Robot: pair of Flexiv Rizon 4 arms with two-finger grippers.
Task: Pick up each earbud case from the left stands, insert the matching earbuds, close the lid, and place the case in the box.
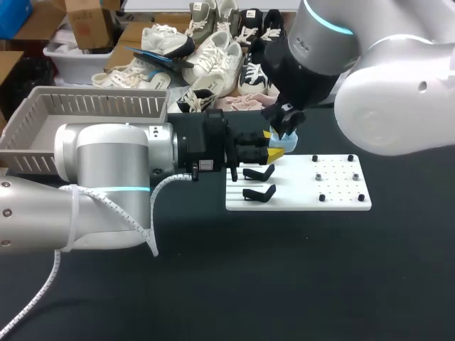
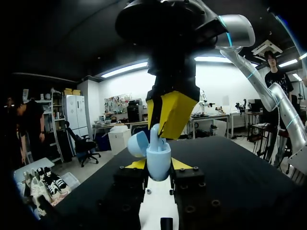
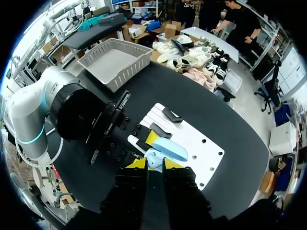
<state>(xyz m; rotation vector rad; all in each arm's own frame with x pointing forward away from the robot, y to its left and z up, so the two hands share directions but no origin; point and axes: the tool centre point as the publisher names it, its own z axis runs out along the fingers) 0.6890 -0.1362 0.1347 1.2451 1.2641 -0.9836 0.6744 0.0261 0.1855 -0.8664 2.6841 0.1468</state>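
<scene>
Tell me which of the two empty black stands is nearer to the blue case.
The rear stand, right beside the blue case; the front stand sits a row further, near the board's edge.

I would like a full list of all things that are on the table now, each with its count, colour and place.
table: one, black, under everything
basket: one, grey, far left of the table
board: one, white, middle of the table
stands: two visible, black, on the board's left part
pegs: several, dark, on the board's right part
case: one, light blue, lid open, held at the board's far edge
left gripper: one, yellow tips, shut on the case
right gripper: one, yellow tips, close above the case
</scene>
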